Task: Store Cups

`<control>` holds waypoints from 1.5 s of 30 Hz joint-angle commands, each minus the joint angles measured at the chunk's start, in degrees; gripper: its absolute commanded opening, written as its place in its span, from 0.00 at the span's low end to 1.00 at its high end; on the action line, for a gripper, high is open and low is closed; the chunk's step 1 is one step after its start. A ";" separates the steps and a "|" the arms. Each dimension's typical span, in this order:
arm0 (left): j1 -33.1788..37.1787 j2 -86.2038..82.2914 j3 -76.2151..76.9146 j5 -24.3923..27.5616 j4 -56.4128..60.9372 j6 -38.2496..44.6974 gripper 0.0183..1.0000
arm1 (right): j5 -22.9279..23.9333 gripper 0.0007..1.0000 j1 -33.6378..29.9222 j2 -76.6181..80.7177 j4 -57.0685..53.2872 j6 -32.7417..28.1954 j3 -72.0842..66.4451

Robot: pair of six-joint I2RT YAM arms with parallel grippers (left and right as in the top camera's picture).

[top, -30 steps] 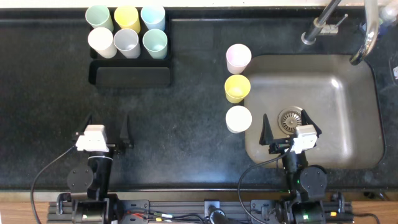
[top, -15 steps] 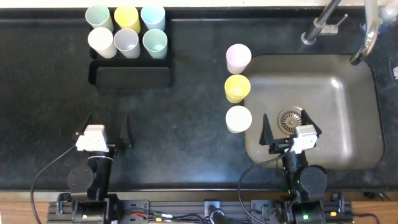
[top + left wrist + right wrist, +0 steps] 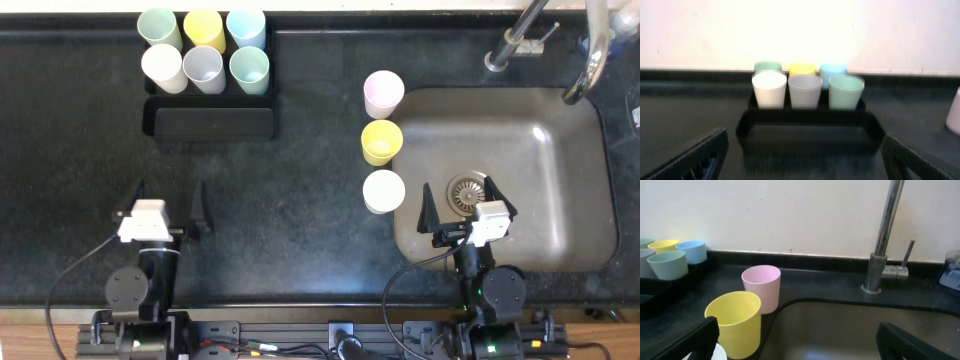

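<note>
Three loose cups are standing upright in a line on the dark counter (image 3: pixel 300 200), along the left rim of the sink (image 3: pixel 560 150). The pink cup (image 3: pixel 383 92) is sitting farthest from the arms, the yellow cup (image 3: pixel 381 141) in the middle, and the white cup (image 3: pixel 383 191) nearest. Narrow gaps are separating them, none touching. Six cups (image 3: pixel 204 68) are sitting in two rows of three in the rear part of the black tray (image 3: pixel 210 122), at the counter's far left. The left gripper (image 3: pixel 170 207) is hanging high over the counter, facing the tray, fingers spread wide and holding nothing. The right gripper (image 3: pixel 463 203) is hanging over the sink beside the drain, fingers likewise wide apart, gripping nothing. The tap (image 3: pixel 515 35) is rising behind the sink.
</note>
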 commanded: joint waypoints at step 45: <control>-39.89 132.58 141.20 -15.65 -75.76 -38.82 0.89 | 0.02 1.00 -0.33 -0.57 0.28 0.24 -0.76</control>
